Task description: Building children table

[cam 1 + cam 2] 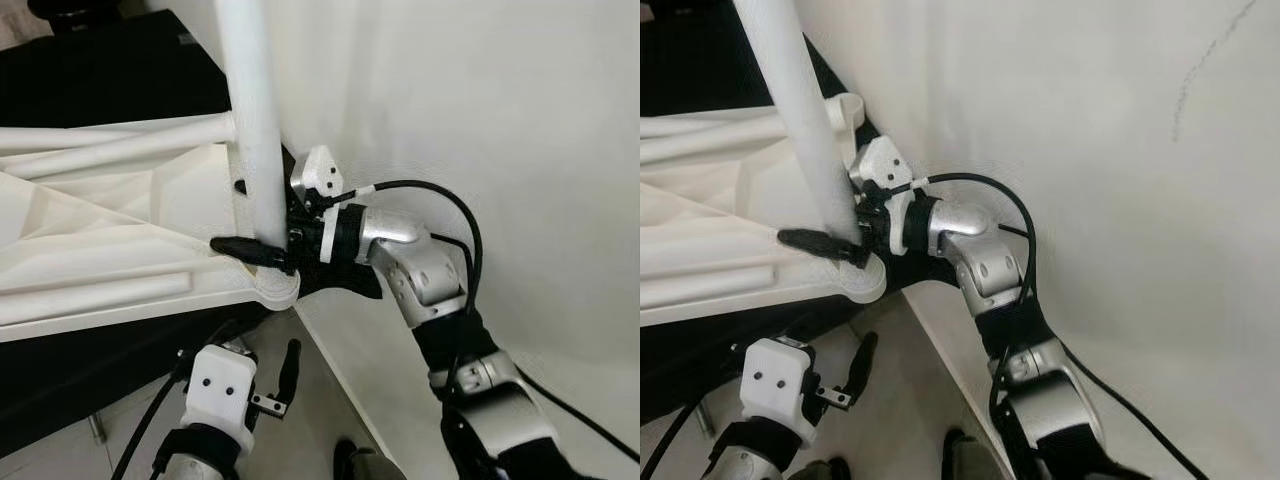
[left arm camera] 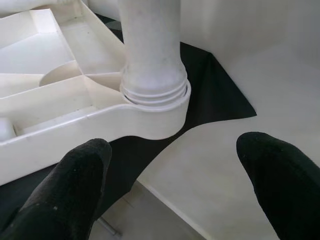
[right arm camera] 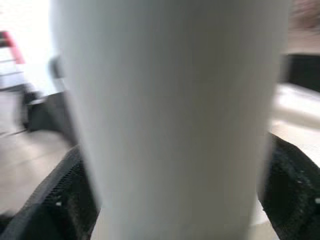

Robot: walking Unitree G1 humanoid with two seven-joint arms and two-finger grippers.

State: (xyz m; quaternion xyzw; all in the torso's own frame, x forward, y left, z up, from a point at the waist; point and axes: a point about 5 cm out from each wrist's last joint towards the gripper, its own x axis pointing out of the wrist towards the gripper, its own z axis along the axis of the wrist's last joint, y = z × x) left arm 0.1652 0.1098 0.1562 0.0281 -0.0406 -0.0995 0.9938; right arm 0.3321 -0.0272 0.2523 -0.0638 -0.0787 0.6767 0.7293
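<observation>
Right hand (image 1: 262, 222) clamped around upright white table leg (image 1: 252, 120), just above tabletop's corner socket (image 1: 275, 288).

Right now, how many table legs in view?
4. One leg stands upright in the corner socket of the upturned tabletop, right hand clamped on it. Three more legs lie loose on the tabletop. Others may be hidden.
</observation>
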